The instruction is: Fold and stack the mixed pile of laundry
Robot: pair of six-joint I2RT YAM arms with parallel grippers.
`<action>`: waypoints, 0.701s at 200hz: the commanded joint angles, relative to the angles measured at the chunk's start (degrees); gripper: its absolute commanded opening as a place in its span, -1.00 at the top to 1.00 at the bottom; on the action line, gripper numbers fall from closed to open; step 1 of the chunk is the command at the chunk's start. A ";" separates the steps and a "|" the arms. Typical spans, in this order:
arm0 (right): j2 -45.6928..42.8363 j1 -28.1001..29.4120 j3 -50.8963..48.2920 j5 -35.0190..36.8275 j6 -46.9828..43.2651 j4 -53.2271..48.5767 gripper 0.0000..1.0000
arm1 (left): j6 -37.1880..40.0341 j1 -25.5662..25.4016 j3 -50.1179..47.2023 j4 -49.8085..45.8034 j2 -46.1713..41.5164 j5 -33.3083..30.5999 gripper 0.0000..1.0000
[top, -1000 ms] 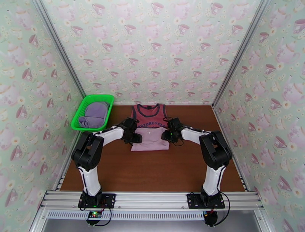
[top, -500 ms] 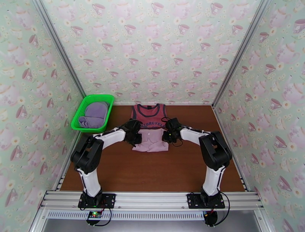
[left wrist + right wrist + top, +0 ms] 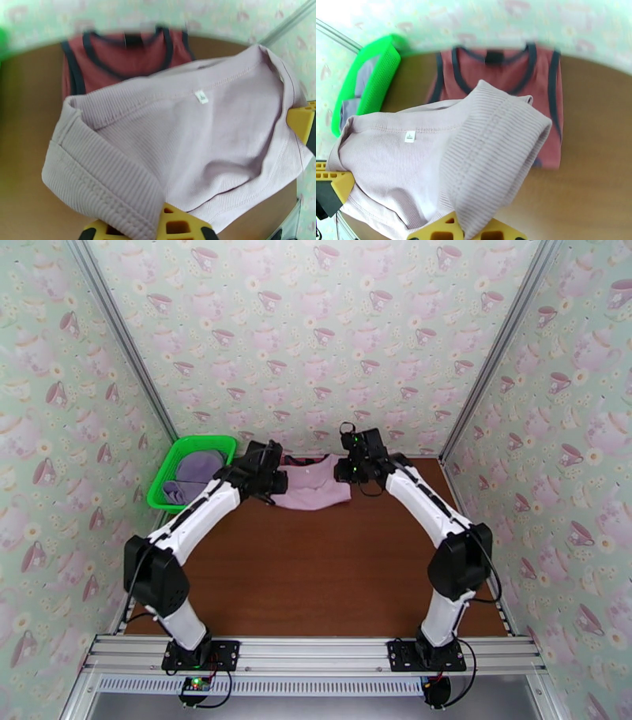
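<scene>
left fingers [image 3: 177, 227] + right fingers [image 3: 438, 231] pinching edges of pale pink-lilac ribbed shirt [image 3: 312, 491] — held over dusty-red dark-trimmed tank top [image 3: 501, 75], likely to stack.

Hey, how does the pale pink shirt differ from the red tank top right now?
Colour: the pink shirt is plain pale pink-lilac; the tank top is dusty red with dark trim. State: the pink shirt is pinched by the left tool and right tool, sagging between them; the tank top lies spread flat on the table. Both are soft garments at the table's far end.
</scene>
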 commanded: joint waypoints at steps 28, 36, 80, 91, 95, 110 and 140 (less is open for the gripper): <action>23.52 -2.36 24.37 -2.07 -4.18 -8.68 1.00 | 5.54 3.80 20.03 -3.67 18.68 -1.73 0.91; 27.53 -2.65 29.02 -2.30 -4.13 -9.74 1.00 | 5.69 4.31 23.13 -4.03 22.05 -1.53 0.91; 41.10 -5.20 39.14 -4.09 -1.06 -7.08 1.00 | 5.34 6.07 31.98 -2.77 36.10 -0.84 0.89; 42.67 -5.71 39.01 -4.60 -0.45 -5.60 1.00 | 5.17 6.46 33.10 -2.55 38.81 -0.85 0.87; 43.14 -5.85 38.89 -4.73 -0.30 -5.16 1.00 | 5.00 6.56 33.50 -2.62 39.66 -0.89 0.85; 43.96 -6.11 37.80 -5.00 -0.30 -3.07 0.78 | 4.33 7.16 34.87 -3.11 42.39 -0.98 0.68; 42.17 -6.11 34.31 -5.23 -0.90 1.22 0.25 | 2.98 8.47 35.45 -3.25 44.04 0.65 0.02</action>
